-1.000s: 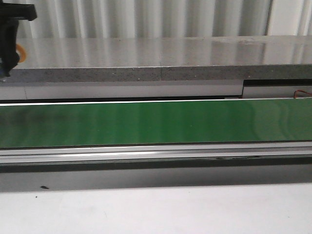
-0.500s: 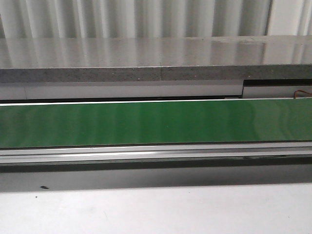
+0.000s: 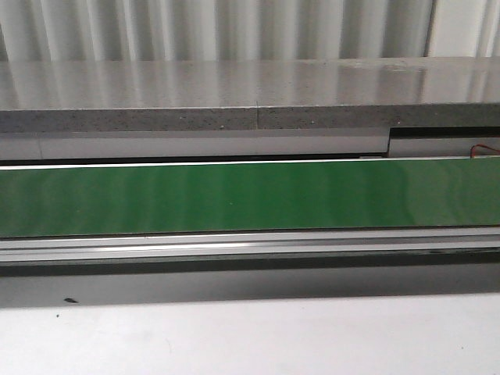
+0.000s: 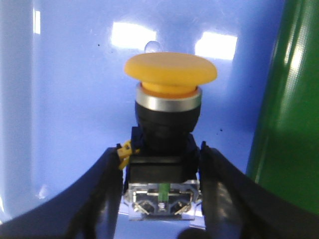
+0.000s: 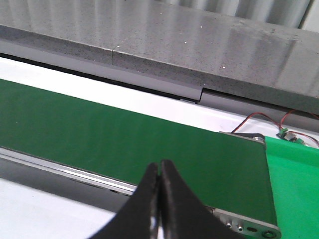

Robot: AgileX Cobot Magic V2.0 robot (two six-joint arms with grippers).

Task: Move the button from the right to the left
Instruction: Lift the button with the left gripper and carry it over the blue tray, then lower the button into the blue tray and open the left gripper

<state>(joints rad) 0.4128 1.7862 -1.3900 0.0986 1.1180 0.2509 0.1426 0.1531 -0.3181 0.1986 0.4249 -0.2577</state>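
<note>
In the left wrist view the button (image 4: 167, 124) fills the middle: round yellow-orange cap, silver ring, black collar, clear boxy contact block. My left gripper (image 4: 162, 172) is shut on the button, its black fingers (image 4: 99, 199) pressing the block's two sides, over a blue surface (image 4: 65, 99). In the right wrist view my right gripper (image 5: 160, 167) is shut and empty, fingers pressed together above the near edge of the green belt (image 5: 124, 139). Neither gripper nor the button shows in the front view, where the green belt (image 3: 250, 195) runs across the middle.
A grey speckled ledge (image 3: 250, 94) runs behind the belt, with corrugated wall behind it. The belt's metal rail (image 3: 250, 246) and a white table surface (image 3: 250, 336) lie in front. Red wires (image 5: 279, 122) sit by the belt's right end. Green belt edge (image 4: 289, 99) borders the blue surface.
A few seconds ago a black arm with something orange showed at the front view's far left edge; it left the view after that and stays out of view now.
</note>
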